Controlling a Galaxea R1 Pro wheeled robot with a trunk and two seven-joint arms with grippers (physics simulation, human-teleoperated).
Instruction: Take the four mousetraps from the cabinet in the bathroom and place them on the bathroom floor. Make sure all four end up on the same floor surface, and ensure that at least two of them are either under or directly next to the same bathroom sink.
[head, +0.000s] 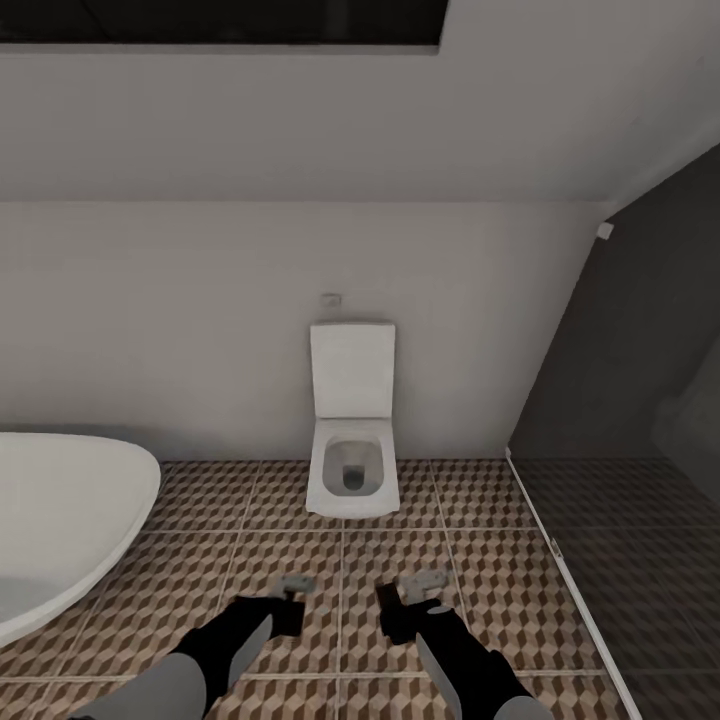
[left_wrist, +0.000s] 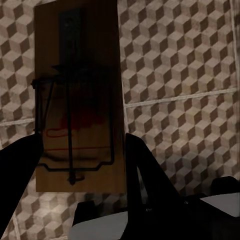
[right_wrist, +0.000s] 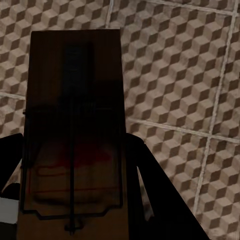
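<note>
**Carrying two mousetraps over the bathroom floor**

Holding: one mousetrap (left_wrist: 80, 100) between the left gripper's (head: 294, 594) jaws, closed on its long edges; a second mousetrap (right_wrist: 75, 135) clamped likewise by the right gripper (head: 410, 590). Both boards are held clear above the tiles.

Orientation: each board's long axis runs along its gripper's fingers, free end pointing out past the fingertips, wire bail and red mark nearer the jaws. From the head camera the grippers point forward, toward the toilet (head: 350, 430).

Surroundings: cube-pattern bathroom floor (head: 480, 560) beneath both arms; white bathtub (head: 60, 520) at the left; dark glass shower partition (head: 620, 400) at the right. No sink or cabinet appears.

Progress, as judged: two traps are out of the cabinet but not yet set down; the other two are unaccounted for. Finding a sink, placing these beside or under it, and fetching the rest seemingly remain.
</note>
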